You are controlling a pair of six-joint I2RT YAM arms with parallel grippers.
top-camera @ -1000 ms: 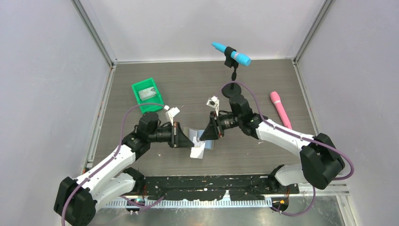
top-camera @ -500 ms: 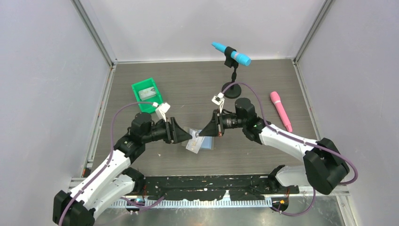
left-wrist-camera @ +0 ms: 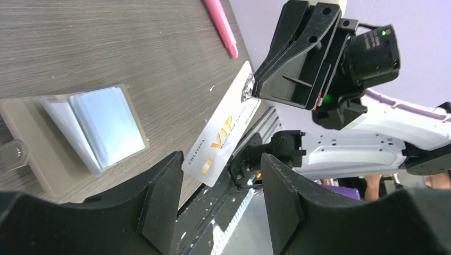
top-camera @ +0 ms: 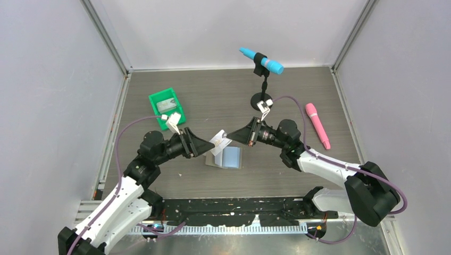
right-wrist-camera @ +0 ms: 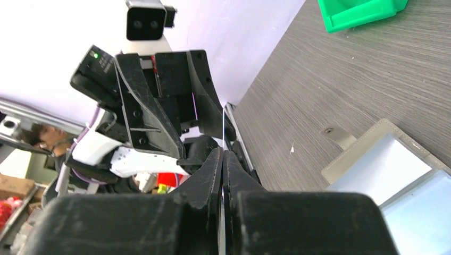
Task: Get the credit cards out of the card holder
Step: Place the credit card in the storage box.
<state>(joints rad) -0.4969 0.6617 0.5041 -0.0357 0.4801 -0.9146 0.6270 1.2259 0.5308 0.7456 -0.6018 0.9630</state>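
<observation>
The card holder (top-camera: 228, 158) lies open on the table, grey outside with pale blue pockets (left-wrist-camera: 101, 125). My right gripper (top-camera: 230, 137) is shut on one corner of a whitish credit card (top-camera: 218, 141) and holds it in the air above the holder's left part. The card (left-wrist-camera: 223, 133) carries orange "VIP" lettering. In the right wrist view it shows only as a thin edge (right-wrist-camera: 222, 122) sticking out of the shut right gripper (right-wrist-camera: 222, 155). My left gripper (top-camera: 204, 149) stands open just left of the card. The card's free end hangs ahead of its fingers (left-wrist-camera: 165, 180) without touching them.
A green bin (top-camera: 166, 107) with a grey object inside stands at the back left. At the back middle a blue microphone (top-camera: 261, 59) sits on a small black stand. A pink microphone (top-camera: 317, 125) lies at the right. Walls close in three sides.
My right gripper shut on the card and lifted it up and toward the back, away from the holder. My left gripper opened and moved up and slightly toward the back.
</observation>
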